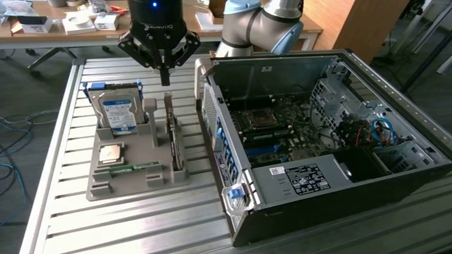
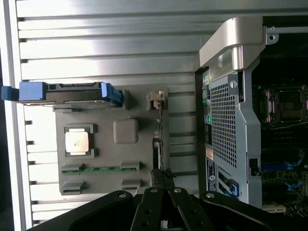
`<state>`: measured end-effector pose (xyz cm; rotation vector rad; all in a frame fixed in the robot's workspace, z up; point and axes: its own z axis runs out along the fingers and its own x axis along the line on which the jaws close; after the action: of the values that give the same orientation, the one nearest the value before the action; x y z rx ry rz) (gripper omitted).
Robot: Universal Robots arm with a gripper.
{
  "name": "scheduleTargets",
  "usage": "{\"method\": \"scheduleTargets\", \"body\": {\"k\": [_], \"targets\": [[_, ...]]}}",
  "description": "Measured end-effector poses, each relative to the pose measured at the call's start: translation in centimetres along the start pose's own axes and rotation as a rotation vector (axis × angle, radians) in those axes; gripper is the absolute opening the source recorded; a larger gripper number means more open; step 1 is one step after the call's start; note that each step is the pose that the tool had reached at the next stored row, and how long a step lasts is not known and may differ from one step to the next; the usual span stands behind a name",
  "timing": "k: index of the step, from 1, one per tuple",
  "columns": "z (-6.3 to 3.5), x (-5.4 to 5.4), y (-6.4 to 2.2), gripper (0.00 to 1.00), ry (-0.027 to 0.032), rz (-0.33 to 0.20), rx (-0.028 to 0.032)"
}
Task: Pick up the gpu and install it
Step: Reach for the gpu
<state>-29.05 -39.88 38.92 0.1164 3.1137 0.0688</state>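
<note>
Gripper (image 1: 166,79) hangs over the gpu (image 1: 170,135), upper left of frame.
Fingers pinched shut, holding nothing; the card stands on edge in the tray (image 1: 106,191), likely for easy grasping.

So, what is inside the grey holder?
The holder carries an upright hard drive, a flat CPU, a memory stick and the gpu on edge. The slots hide the lower edges of drive and gpu.
</note>
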Motion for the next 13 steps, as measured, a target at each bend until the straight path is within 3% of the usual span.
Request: {"method": "scheduleTargets", "body": {"k": [4, 13], "targets": [[-0.01, 0.0, -0.11, 0.11, 0.0001, 0.0, 0.0], [-0.05, -0.1, -1.22, 0.11, 0.0, 0.0, 0.0]]}}
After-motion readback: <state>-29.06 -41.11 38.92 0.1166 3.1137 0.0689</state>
